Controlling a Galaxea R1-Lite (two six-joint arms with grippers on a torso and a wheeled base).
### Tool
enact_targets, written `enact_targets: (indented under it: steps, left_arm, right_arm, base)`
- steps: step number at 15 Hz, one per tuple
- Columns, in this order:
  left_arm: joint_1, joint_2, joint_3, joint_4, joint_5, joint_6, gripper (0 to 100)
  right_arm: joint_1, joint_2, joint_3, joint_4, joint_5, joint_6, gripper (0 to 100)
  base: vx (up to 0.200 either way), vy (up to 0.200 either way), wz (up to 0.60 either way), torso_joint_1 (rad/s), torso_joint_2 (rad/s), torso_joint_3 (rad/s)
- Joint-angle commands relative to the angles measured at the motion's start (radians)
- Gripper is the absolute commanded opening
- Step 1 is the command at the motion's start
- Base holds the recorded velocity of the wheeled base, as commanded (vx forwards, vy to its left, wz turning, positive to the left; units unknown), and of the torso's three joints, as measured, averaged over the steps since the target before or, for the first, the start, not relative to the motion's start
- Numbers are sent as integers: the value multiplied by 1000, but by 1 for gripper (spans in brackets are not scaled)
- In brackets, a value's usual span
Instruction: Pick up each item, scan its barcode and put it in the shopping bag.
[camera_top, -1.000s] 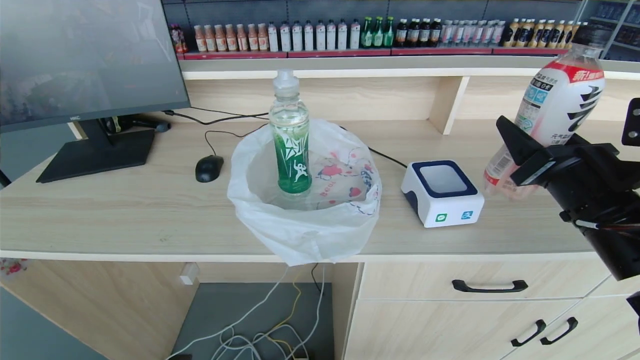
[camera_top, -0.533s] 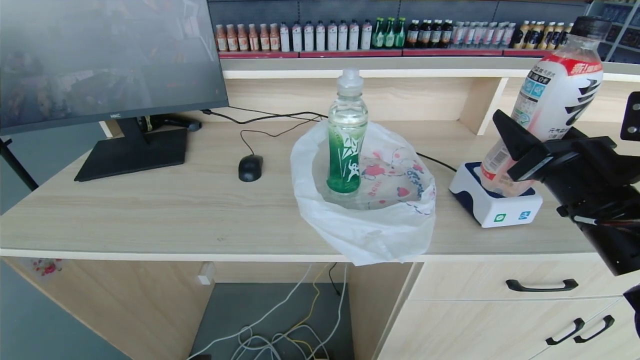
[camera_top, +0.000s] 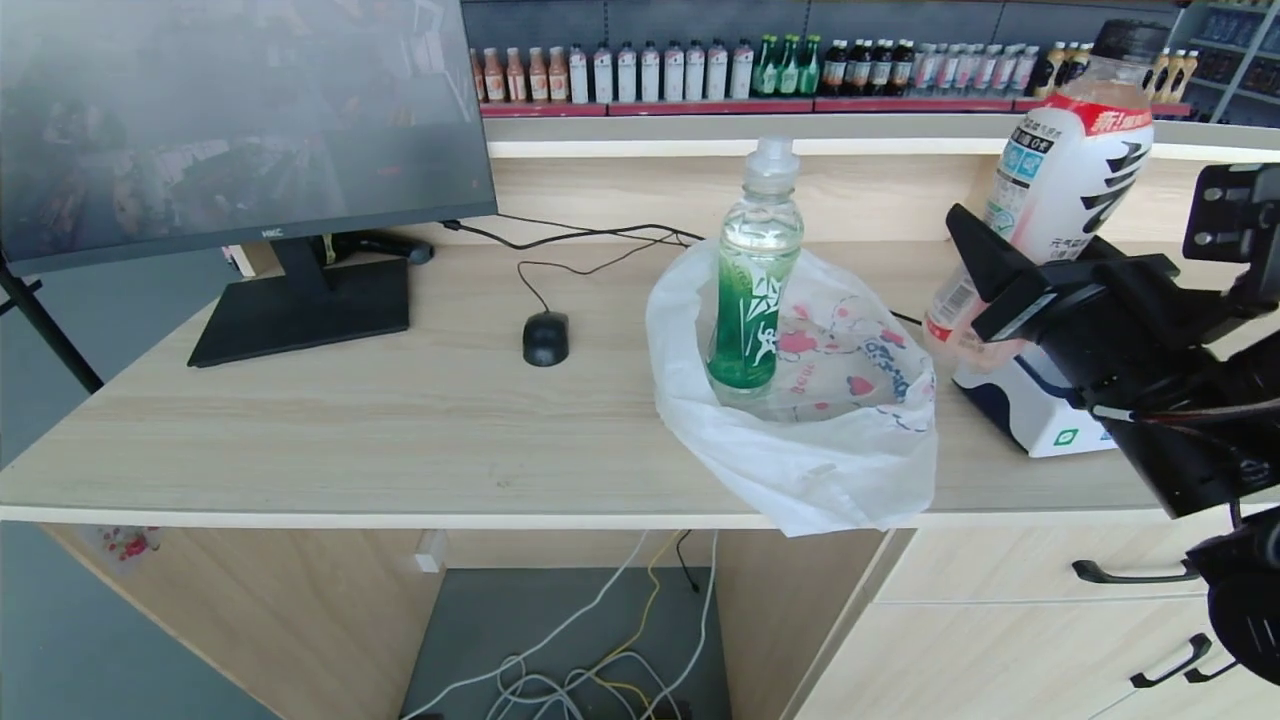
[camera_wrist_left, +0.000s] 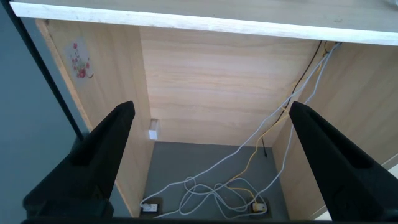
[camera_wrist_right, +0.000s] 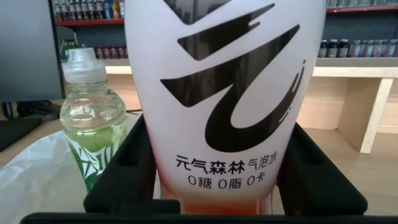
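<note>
Camera swung, whole view slid right. Against scanner (camera_top: 1050, 425), white bottle (camera_top: 1060, 190) went from its 3 o'clock side to above its 10 o'clock corner, nearer bag (camera_top: 830, 460). Right claw (camera_top: 1040, 270) clamps white bottle low down, bottle tilted, cap toward 1 o'clock. Green bottle (camera_top: 752, 290) upright inside bag, at scanner's 9 o'clock on tabletop (camera_top: 350, 420). Left claw (camera_wrist_left: 211, 109) spread wide, below tabletop edge, above cables (camera_wrist_left: 217, 193).

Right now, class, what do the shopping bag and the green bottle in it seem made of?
The shopping bag is probably thin plastic film: translucent white, crumpled, slumping. The green bottle is probably clear glossy plastic: see-through above its green printed sleeve.
</note>
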Motion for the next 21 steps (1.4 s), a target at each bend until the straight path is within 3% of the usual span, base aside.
enact_targets:
  steps: [1,8,21]
  left_arm:
    - [0,0,0,0,-1,0,100]
    - [0,0,0,0,-1,2,100]
    - [0,0,1,0,-1,2,100]
  right_arm:
    - [1,71,-49,2,1,2,0]
    - [7,219,-181,2,39,-14,0]
    - [16,377,-267,2,55,-16,0]
  base:
    - [0,0,0,0,0,0]
    - [0,0,0,0,0,0]
    - [0,0,0,0,0,0]
